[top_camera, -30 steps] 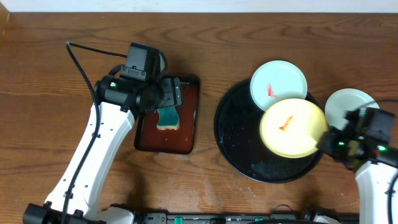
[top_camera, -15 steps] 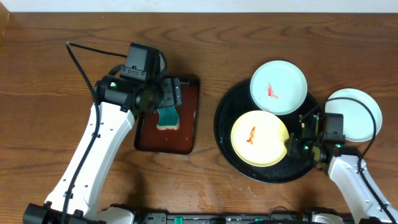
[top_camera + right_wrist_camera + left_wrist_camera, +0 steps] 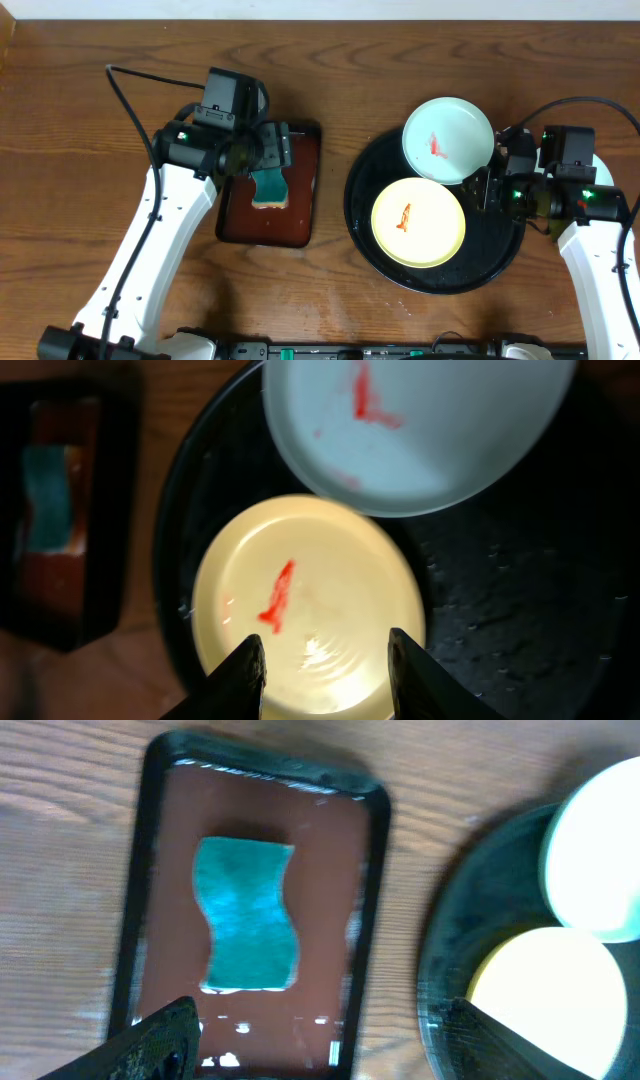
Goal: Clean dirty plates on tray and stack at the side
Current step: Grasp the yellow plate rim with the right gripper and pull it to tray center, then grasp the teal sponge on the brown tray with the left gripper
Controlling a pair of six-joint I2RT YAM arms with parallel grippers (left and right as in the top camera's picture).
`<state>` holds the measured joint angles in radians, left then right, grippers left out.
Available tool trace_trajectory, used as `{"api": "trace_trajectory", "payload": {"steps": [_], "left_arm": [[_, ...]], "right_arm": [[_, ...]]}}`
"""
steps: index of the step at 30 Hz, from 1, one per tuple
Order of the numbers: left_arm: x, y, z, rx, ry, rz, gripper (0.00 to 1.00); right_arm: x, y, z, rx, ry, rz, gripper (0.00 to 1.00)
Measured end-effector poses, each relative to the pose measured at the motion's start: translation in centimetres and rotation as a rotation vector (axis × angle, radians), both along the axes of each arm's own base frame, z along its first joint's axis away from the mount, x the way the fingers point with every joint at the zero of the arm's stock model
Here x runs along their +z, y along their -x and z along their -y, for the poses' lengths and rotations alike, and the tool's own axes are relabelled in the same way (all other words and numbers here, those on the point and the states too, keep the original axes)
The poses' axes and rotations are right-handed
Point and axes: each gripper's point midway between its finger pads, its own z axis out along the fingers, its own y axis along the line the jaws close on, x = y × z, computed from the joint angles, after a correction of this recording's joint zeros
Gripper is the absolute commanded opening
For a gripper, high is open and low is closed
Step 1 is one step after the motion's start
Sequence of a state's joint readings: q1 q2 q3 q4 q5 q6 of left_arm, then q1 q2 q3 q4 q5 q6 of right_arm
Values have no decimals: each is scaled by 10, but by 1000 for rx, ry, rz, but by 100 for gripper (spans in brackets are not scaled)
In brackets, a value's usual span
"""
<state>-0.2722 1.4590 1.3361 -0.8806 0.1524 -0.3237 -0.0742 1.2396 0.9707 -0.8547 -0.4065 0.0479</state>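
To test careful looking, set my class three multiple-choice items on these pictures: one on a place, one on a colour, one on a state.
1. The sponge lies on: A the yellow plate; B the brown tray; C the white plate.
2. The smears on both plates are: A green; B red; C blue.
3. The right gripper is: A shut on a plate; B shut on the sponge; C open.
Key: B, it sits in the brown tray; B, red marks show on both; C, its fingers stand apart, nothing between.

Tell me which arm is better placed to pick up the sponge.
Left. The left gripper hovers above the sponge in the brown tray, jaws open; the right gripper is away over the black tray.
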Motion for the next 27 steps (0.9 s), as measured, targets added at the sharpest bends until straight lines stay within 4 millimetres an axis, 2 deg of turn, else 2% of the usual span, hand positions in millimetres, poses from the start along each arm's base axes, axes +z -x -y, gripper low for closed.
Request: {"api": "trace_trajectory", "payload": {"steps": [3,7,10,11,13,15,19,23,24,25,27], "left_arm": [[-30,2,-8,15,-56,-59,61],[-92,2,-12,42,-105,-176,45],[-136,4,-13,57,-128,-262,41],[-149,6,-12,58,-125,-293,36],[-169,7,-8,54,-116,-341,21],[-179,8,-5,52,-108,-370,8],[-182,8,-4,52,-98,-381,7],[-180,9,-5,52,-99,-391,8],[-178,10,-4,51,-98,-399,12],[-177,11,-4,49,-98,-404,25],[-173,15,-4,38,-98,-414,42]], "right_arm": [[-2,9,-5,14,-27,-37,38],[-2,13,-8,22,-42,-51,38],[-2,13,-8,23,-45,-53,38],[-2,13,-8,24,-46,-52,38],[-2,13,-9,24,-47,-53,38],[-2,13,-9,24,-48,-52,39],[-2,13,-9,24,-48,-52,38],[-2,13,-9,26,-47,-53,33],[-3,14,-9,25,-45,-55,33],[-3,14,-8,22,-42,-59,33],[-6,15,-4,-1,-22,-72,36]]}}
